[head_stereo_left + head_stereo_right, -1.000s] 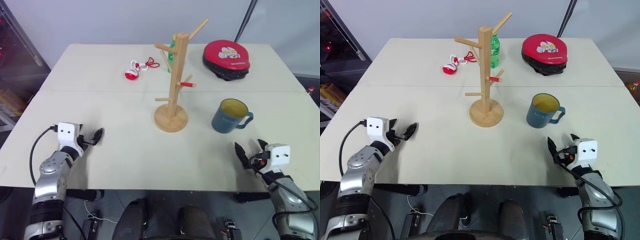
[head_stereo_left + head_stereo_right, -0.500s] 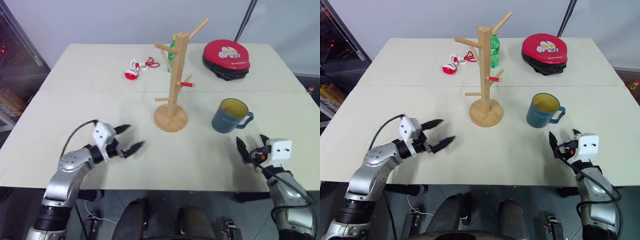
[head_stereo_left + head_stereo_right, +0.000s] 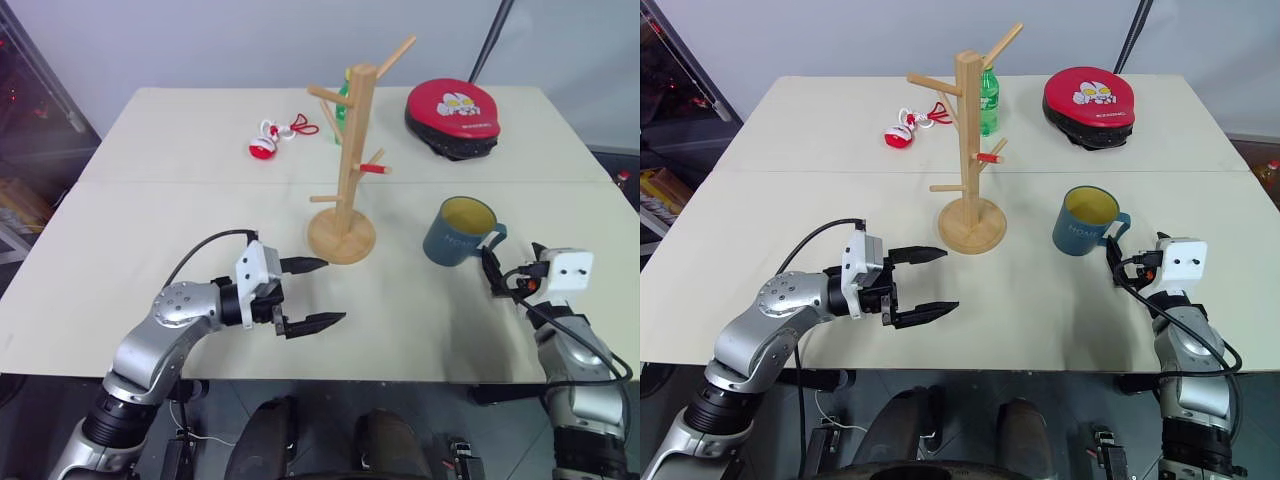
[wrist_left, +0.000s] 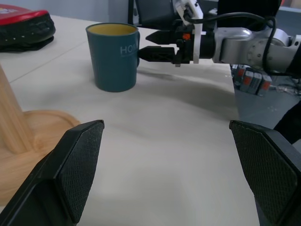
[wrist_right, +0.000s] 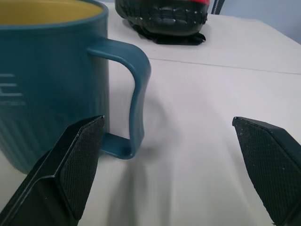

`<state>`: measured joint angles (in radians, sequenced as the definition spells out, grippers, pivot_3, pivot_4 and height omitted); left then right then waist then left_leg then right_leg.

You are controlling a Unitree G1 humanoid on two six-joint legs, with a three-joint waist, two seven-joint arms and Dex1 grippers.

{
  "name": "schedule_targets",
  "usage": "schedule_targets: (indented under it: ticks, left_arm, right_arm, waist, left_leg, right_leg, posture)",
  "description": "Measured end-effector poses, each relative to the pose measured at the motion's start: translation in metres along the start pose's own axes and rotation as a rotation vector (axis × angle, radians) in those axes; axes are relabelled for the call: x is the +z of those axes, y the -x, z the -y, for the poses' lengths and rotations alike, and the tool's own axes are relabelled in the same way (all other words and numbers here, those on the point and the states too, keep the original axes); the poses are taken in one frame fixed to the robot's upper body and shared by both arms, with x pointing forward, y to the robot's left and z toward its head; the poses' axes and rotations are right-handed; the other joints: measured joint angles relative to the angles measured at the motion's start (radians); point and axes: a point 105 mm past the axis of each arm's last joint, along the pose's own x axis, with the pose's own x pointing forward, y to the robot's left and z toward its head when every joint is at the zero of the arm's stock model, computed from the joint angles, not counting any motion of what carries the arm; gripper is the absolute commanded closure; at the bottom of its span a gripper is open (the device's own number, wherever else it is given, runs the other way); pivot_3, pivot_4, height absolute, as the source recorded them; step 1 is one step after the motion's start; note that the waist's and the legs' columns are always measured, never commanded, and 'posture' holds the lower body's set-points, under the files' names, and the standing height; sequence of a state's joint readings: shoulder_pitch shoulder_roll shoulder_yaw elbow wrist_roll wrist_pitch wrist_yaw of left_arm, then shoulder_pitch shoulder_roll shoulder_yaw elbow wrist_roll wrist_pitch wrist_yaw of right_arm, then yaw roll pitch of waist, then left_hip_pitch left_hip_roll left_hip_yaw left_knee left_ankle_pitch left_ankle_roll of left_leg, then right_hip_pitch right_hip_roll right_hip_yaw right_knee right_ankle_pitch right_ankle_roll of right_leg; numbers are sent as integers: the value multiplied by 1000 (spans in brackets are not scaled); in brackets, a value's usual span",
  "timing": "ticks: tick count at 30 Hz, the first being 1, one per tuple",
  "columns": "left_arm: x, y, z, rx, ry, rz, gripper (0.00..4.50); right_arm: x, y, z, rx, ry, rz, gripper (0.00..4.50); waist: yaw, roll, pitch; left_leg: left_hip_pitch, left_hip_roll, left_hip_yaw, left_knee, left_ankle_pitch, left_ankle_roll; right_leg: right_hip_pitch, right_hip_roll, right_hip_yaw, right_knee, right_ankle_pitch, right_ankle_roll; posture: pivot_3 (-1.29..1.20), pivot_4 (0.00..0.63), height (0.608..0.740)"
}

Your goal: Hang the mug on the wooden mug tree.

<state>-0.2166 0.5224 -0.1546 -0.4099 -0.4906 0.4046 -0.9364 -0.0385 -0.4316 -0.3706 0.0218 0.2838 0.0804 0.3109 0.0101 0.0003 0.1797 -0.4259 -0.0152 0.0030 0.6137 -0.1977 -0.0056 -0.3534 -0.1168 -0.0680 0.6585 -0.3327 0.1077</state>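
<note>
teal-blue ceramic mug [image 3: 459, 231] with a yellow inside and a loop handle stands upright on the pale table [image 3: 200, 210], to the right of the light wooden mug tree [image 3: 345, 165], well apart from it. its handle points right, toward the right gripper [image 3: 497, 272]. that gripper hovers just beside the handle with its two black fingers spread wide and nothing between them; the right wrist view shows the handle lying in front of one finger, not yet enclosed. the left gripper [image 3: 309, 293] sits near the tree's round base, on its near side, pointing right, its fingers also wide apart and empty.

by my reading the task is barely begun: the mug is not grasped or lifted, and every peg on the tree is bare. left to do: close on the mug, raise it, carry it left to the tree and slip the handle over a peg.
</note>
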Motion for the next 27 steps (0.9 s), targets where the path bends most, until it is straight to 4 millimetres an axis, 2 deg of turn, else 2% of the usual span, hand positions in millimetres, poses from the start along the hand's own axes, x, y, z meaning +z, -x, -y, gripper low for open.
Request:
schedule_targets:
  ticks: [11, 14, 21, 27]
  left_arm:
    - [-1, 0, 1, -18, -18, -19, 0]
    - [-2, -1, 2, -22, -20, -23, 0]
    - [2, -2, 1, -21, -42, -10, 0]
    - [2, -1, -1, -15, -44, -11, 0]
  right_arm:
    - [-11, -19, 3, 4, -3, -21, 20]
    - [-9, -23, 1, 17, -6, -11, 752]
    - [-12, -27, -11, 78, -23, -13, 4315]
    - [-12, -21, -17, 103, -24, -8, 4419]
  waist:
    - [0, 0, 0]
    - [1, 0, 0]
    - [0, 0, 0]
    - [1, 0, 0]
  left_leg:
    - [0, 0, 1, 0, 0, 0]
    - [0, 0, 1, 0, 0, 0]
    - [0, 0, 1, 1, 0, 0]
    - [0, 0, 1, 1, 0, 0]
  right_leg:
    - [0, 0, 0, 0, 0, 0]
    - [0, 0, 0, 0, 0, 0]
    - [0, 0, 1, 1, 0, 0]
    - [0, 0, 1, 1, 0, 0]
  posture:
    - [0, 150, 740]
    - [0, 150, 740]
    - [0, 150, 740]
    - [0, 150, 740]
